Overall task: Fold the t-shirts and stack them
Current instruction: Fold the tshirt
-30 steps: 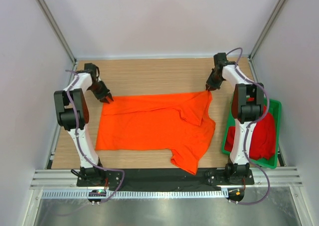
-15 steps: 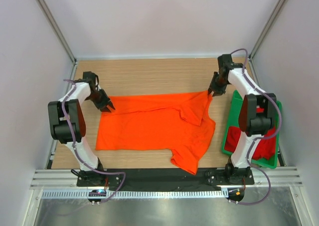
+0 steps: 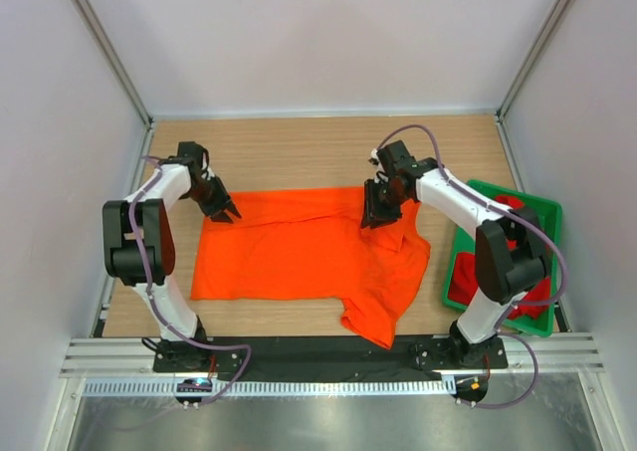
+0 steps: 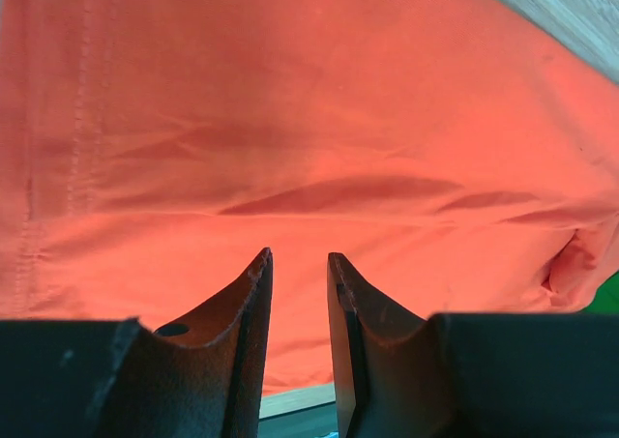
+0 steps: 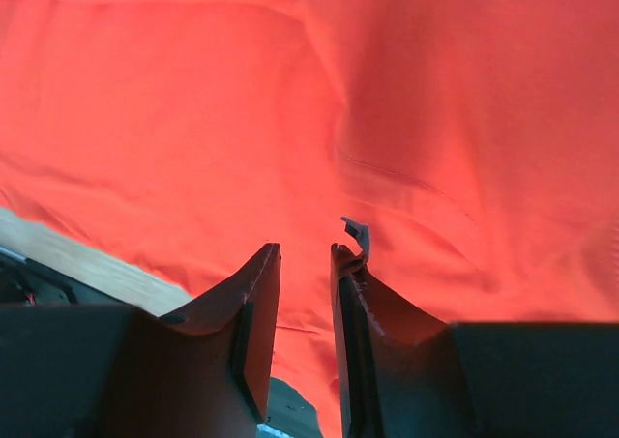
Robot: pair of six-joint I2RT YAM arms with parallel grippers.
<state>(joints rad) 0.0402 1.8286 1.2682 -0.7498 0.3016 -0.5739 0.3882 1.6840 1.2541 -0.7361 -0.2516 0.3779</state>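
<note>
Presently the orange t-shirt (image 3: 299, 252) lies spread mid-table (image 3: 299, 147), its right side doubled over and a sleeve trailing toward the near edge. The red t-shirt (image 3: 464, 278) sits bunched in the green tray (image 3: 545, 212) at the right, apparently awaiting its turn. The left gripper (image 3: 227, 213) stands at the far-left corner and the right gripper (image 3: 374, 212) over the doubled part. Both have jaws narrowly parted, gripping nothing. Whether the tips touch cloth is unclear. Judged: positioned to take the far hem for folding.

White arms (image 3: 171, 294), black joints, seemingly lilac cables (image 3: 406, 127)
</note>
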